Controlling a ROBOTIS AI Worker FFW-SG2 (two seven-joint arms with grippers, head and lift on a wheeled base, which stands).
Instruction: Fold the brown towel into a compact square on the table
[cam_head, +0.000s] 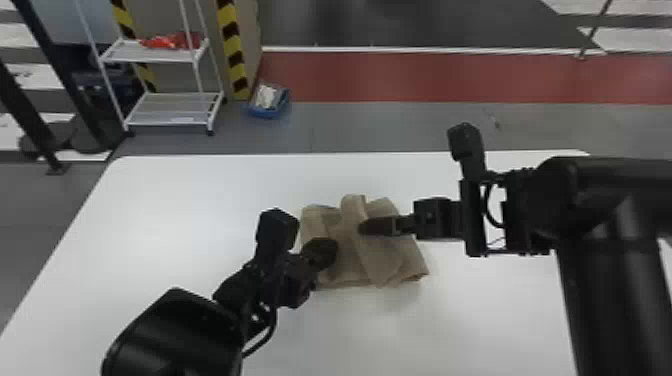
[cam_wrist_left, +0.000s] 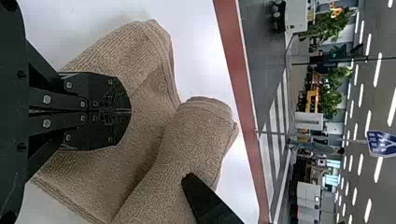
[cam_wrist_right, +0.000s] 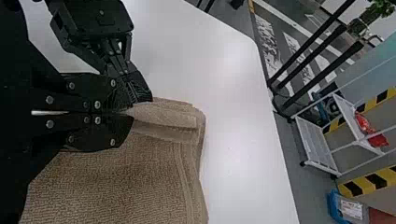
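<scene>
Head view: right gripper (cam_head: 369, 226) pinching folded strip (cam_head: 378, 257) of brown towel (cam_head: 345, 267), strip's long axis toward table's (cam_head: 175, 215) near edge; left gripper (cam_head: 327, 251), fingers together, nearer left edge.

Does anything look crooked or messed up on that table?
The brown towel looks askew: its top flap slants across the layers beneath, and their edges don't line up. The right gripper pinches the towel, so this is probably just an unfinished fold. Nothing looks torn or spilled.
</scene>
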